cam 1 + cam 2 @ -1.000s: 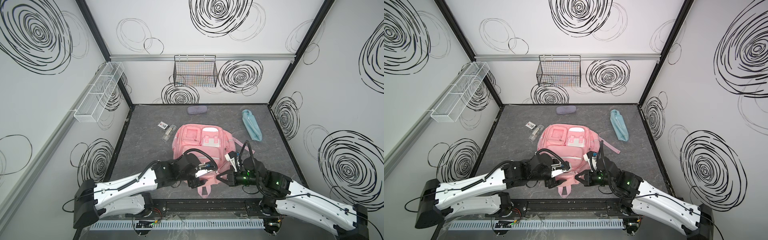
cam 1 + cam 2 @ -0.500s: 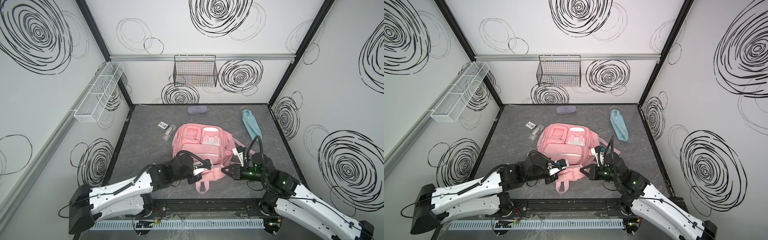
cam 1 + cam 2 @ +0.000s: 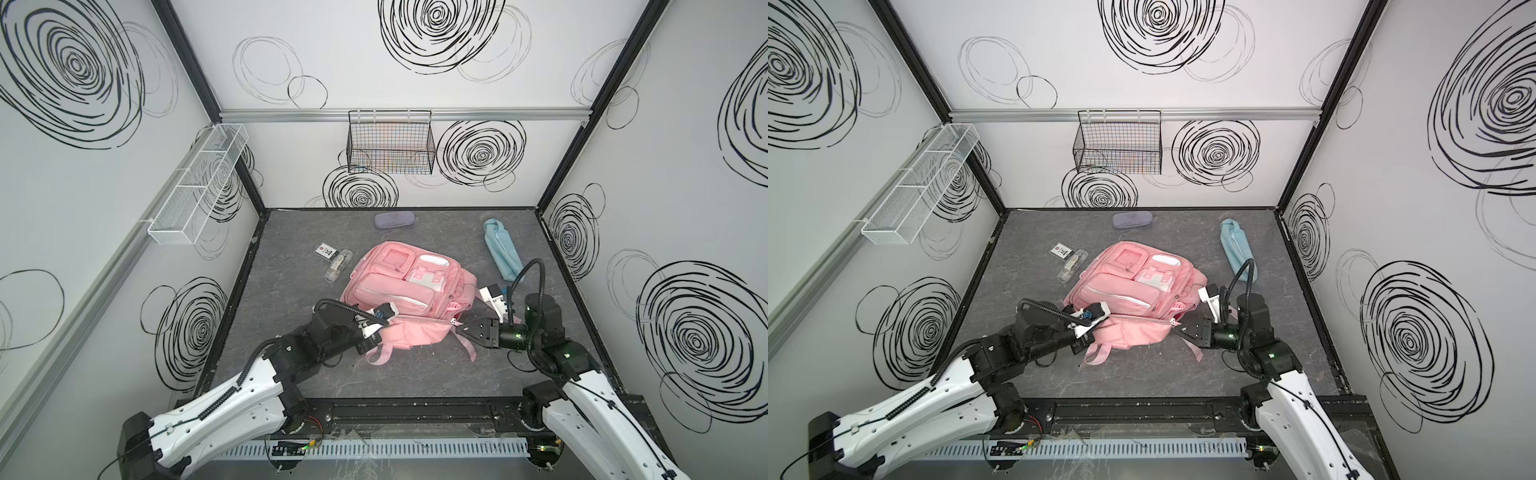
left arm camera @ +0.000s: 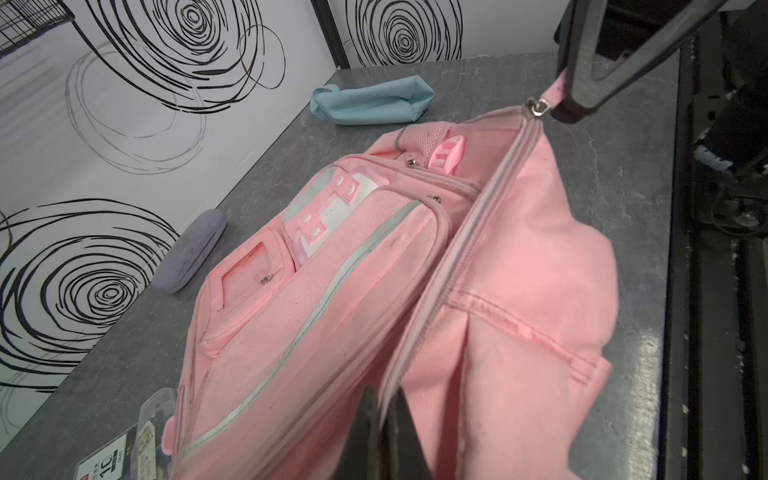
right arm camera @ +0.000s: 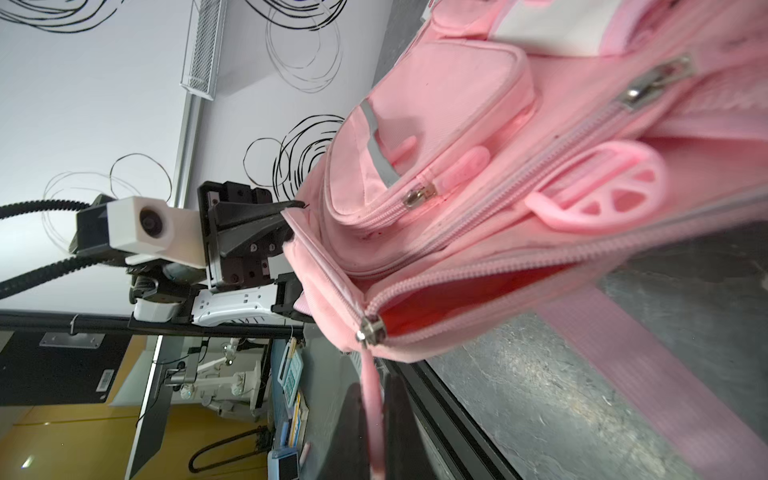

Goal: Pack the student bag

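Two grips are seen: the large pink fabric backpack (image 3: 399,286), laid centrally on the grey table (image 3: 374,382), is pinched at its edge by the left gripper (image 3: 376,334); its pink zip tab (image 5: 369,374) by the right gripper (image 3: 457,328).

Bare tabletop (image 3: 395,382) before the student bag (image 3: 399,286) (one strap (image 3: 466,345) trailing).

White arm shells (image 3: 249,411), black joints (image 3: 299,353), ribbed black cables (image 3: 345,306)

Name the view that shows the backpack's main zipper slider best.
Right wrist: the zipper slider is close and sharp, its pink pull in the right pincer. Left wrist shows it small; top views, a speck.
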`<action>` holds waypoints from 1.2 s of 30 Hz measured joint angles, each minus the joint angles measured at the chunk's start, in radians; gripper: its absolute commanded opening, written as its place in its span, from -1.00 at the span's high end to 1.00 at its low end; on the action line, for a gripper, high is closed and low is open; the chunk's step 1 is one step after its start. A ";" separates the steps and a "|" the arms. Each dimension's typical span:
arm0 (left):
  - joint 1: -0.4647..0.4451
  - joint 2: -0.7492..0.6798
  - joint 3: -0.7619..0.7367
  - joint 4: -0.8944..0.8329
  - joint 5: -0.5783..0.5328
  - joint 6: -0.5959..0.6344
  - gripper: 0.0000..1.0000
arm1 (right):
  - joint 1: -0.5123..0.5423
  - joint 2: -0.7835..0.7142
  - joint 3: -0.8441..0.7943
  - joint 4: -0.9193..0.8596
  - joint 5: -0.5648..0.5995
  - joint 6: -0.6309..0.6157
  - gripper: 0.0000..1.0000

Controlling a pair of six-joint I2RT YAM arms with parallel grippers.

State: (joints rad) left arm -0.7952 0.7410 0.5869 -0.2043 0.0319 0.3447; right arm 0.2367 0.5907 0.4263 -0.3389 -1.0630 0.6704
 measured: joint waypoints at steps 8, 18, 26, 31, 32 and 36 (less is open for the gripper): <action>0.262 -0.195 -0.060 -0.103 -0.323 0.047 1.00 | -0.217 0.048 -0.182 0.040 0.197 -0.043 1.00; 0.327 -0.253 -0.060 -0.147 -0.474 0.048 1.00 | -0.193 0.093 -0.202 0.023 0.285 -0.043 1.00; 0.225 -0.288 -0.060 -0.172 -0.204 0.032 1.00 | 0.177 0.211 -0.011 0.193 0.389 -0.014 0.53; 0.058 -0.308 -0.058 -0.207 -0.086 0.033 1.00 | 0.195 0.276 0.061 0.202 0.478 -0.022 0.23; 0.019 -0.302 -0.058 -0.208 -0.067 0.033 1.00 | 0.194 0.285 0.080 0.201 0.493 -0.028 0.19; -0.138 -0.249 -0.058 -0.190 -0.029 0.030 1.00 | 0.187 0.338 0.168 0.186 0.533 -0.057 0.16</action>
State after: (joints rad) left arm -0.9337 0.4919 0.5293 -0.3943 0.0032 0.3748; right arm 0.4232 0.9287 0.5945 -0.1532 -0.5297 0.6132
